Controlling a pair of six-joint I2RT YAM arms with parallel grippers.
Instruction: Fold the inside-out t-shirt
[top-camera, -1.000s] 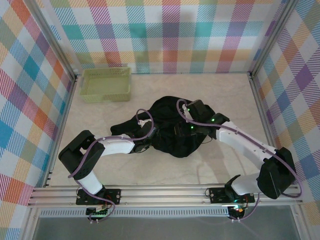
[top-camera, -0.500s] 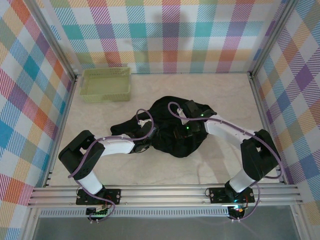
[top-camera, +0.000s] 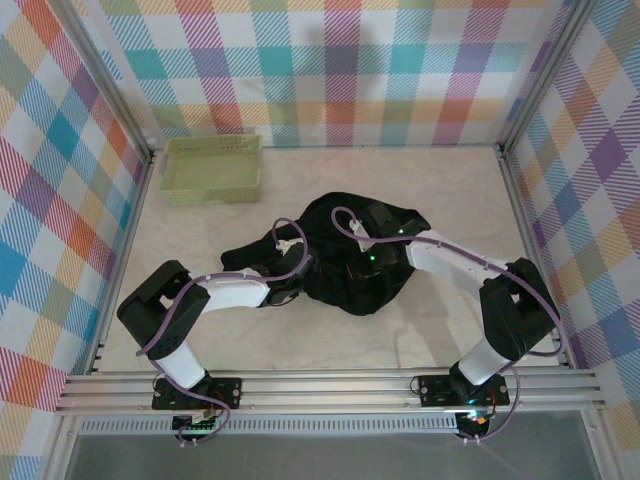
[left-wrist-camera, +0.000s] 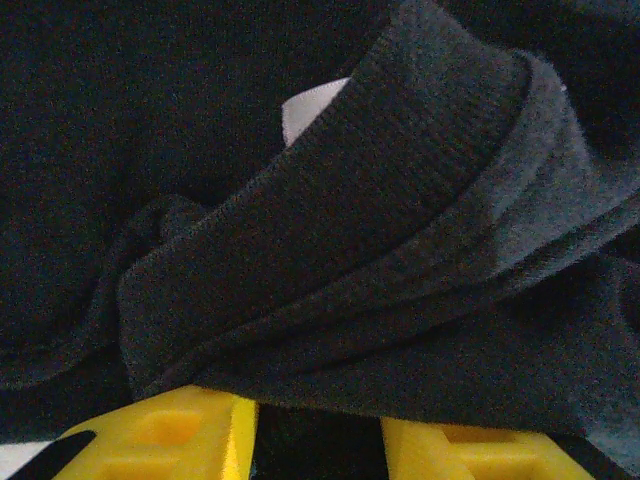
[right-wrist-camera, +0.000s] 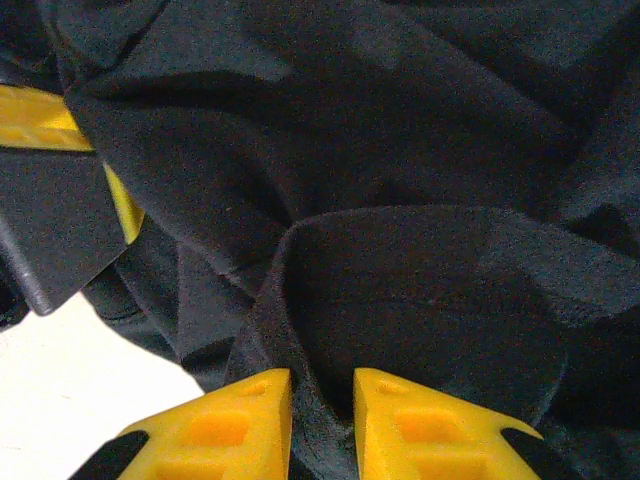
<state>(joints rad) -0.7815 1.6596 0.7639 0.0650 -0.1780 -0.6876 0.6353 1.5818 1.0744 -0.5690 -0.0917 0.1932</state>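
Two hands are working on one heap: the inside-out t-shirt (top-camera: 335, 225) is lying crumpled in the middle of the desk (top-camera: 450, 190). The left hand (left-wrist-camera: 315, 440) is sitting at the heap's left edge. Its fingers are standing partly apart, with a thick roll of cloth, the ribbed neckband, bunched over and between them. It seems to be about to grip that roll, probably to anchor the neck while the rest is being sorted out. The white tag (left-wrist-camera: 305, 108) is peeking out just above the band, which fits a shirt turned inside out.

The right hand (right-wrist-camera: 322, 420) is resting on the middle of the heap from the right side, its fingers nearly together and pinching a raised fold of black cloth. No flat outline is showing, so I judge that the shirt is being gathered or spread first and not yet being folded.

The pale green basket (top-camera: 212, 170) is standing upright by the far left corner, well apart from the shirt, with nothing lying in it.
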